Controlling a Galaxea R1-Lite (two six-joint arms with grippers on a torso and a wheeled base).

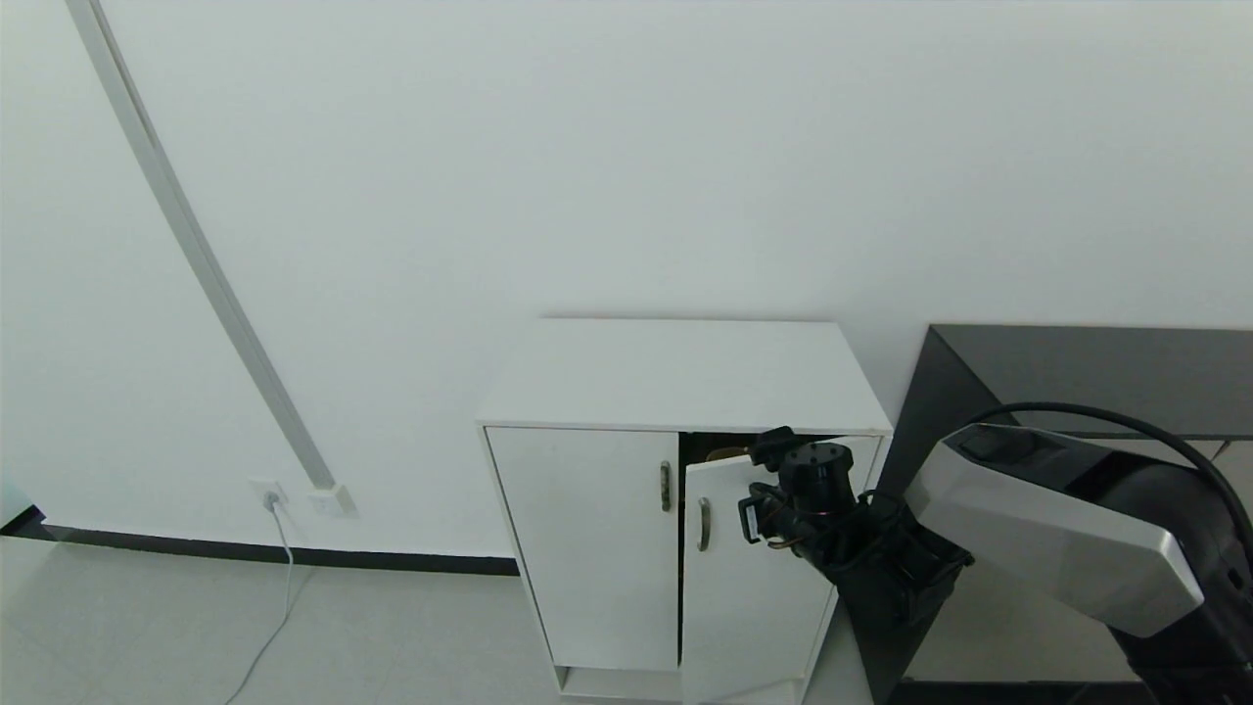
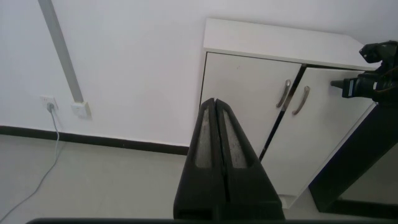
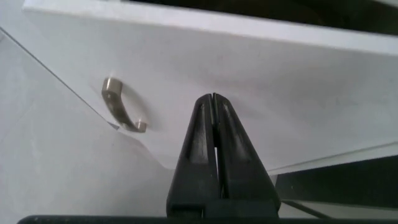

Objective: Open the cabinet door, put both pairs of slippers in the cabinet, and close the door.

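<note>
Two doors front the white cabinet point(image 1: 675, 377), which stands on the grey floor point(image 1: 147, 627) against a plain white wall. The left door point(image 1: 587, 548) sits flush. The right door point(image 1: 754, 607) stands slightly ajar, its handle edge swung out past the left door and a dark gap showing along its top. Each door carries a small metal handle near the middle seam: the left door's handle point(image 1: 666, 487) sits a little higher than the right door's handle point(image 1: 703, 524).

A black skirting strip point(image 1: 294, 556) runs along the foot of the wall. A white conduit point(image 1: 196, 245) slants down the wall to a small box beside a wall socket point(image 1: 267, 492), and a white cable point(image 1: 279, 597) trails from the socket across the floor. A dark unit point(image 1: 1077, 367) stands just beside the cabinet on the robot's right.

The right hand point(image 1: 773, 446) is at the upper part of the ajar door, near its top edge, fingers pressed together and holding nothing. Whether its tips touch the door face cannot be told. The left hand point(image 2: 215, 106) is likewise closed and empty, held well apart from the cabinet.

Something brownish shows in the gap above the right door, too dim to identify. The cabinet's foot is cut off at the frame edge, and the right arm hides the door's outer edge.
</note>
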